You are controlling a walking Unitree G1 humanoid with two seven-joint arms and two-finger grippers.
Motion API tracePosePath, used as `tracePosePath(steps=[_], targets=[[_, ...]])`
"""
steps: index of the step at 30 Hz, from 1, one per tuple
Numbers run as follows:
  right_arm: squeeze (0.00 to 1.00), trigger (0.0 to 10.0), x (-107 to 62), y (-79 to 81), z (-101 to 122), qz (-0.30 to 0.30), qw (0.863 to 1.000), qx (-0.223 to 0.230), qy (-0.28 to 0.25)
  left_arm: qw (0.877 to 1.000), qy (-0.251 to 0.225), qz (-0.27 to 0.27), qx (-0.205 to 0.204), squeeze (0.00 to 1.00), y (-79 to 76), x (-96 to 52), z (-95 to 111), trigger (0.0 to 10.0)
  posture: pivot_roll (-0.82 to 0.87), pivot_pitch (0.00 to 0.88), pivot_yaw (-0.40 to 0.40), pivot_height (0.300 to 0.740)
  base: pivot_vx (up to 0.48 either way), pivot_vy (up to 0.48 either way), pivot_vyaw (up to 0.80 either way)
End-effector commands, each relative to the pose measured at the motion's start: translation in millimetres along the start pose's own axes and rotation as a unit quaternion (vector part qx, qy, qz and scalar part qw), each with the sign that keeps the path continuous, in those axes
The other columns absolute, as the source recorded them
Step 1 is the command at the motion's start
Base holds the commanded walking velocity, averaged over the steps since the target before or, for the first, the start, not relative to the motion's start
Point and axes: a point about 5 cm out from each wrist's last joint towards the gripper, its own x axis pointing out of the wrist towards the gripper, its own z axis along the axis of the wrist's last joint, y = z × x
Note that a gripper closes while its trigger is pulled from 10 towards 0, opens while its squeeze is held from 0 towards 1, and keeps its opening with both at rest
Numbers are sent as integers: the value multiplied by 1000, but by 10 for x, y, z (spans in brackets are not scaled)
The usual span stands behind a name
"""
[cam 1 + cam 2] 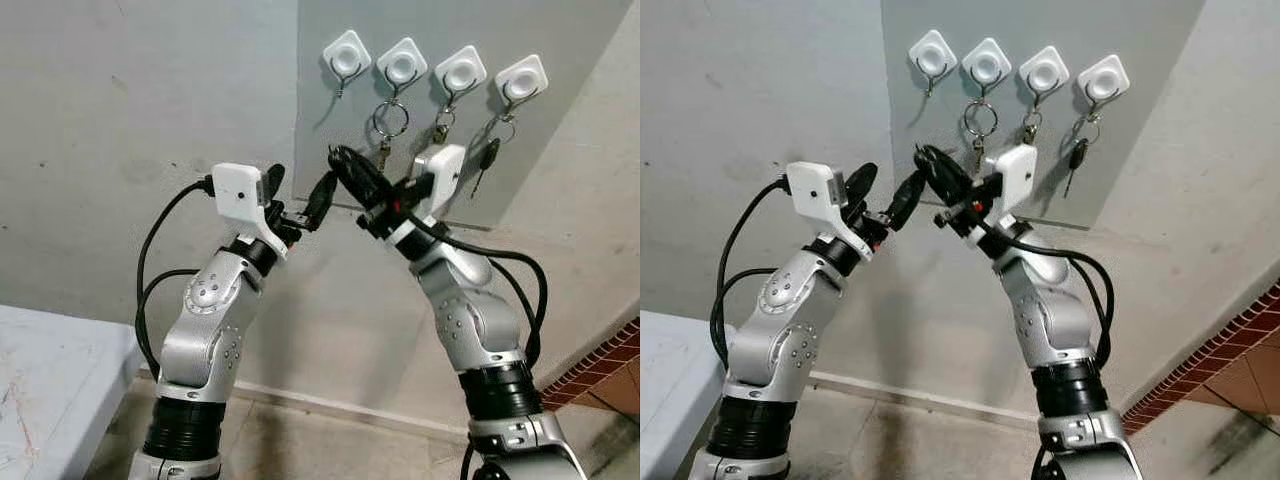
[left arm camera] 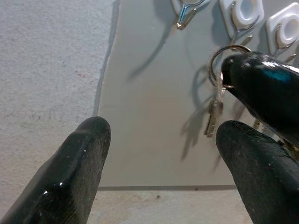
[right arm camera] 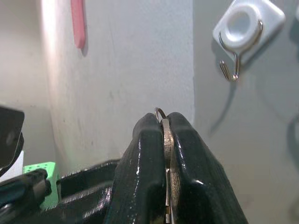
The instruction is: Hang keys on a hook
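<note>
While clamped on a key (image 3: 167,140) below the bare hook (image 1: 345,62) at the panel's (image 1: 560,150) left edge, right hand (image 1: 340,165); left hand (image 1: 295,205) apart.

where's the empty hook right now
The empty hook is leftmost of four on the grey wall panel, above the right pincer, which pinches a key ring.

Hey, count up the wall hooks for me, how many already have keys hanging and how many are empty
Hooks with keys: 3, second, third, fourth
Empty hooks: 1, leftmost
Total hooks: 4
</note>
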Motion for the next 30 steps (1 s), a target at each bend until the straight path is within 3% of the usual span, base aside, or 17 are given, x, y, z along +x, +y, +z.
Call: tracePosePath(steps=[1, 5, 19, 30], targets=[[0, 10000, 12, -43, 91, -5, 1000, -12, -16, 1000, -7, -13, 1, 0, -31, -8, 54, 10000, 15, 0, -48, 740, 0, 0, 0], [0, 10000, -2, -108, 98, -22, 999, -17, -19, 1000, -8, -6, 5, 0, 25, -29, 76, 10000, 18, 0, -46, 740, 0, 0, 0], [0, 10000, 105, -196, 208, -34, 998, -17, -45, 999, -21, -23, 7, 0, 4, -3, 218, 10000, 20, 0, -44, 740, 0, 0, 0], [0, 10000, 250, -202, 206, -50, 996, 35, -72, 999, -21, -30, 1, 0, -35, 1, 235, 10000, 20, 0, -41, 740, 0, 0, 0]])
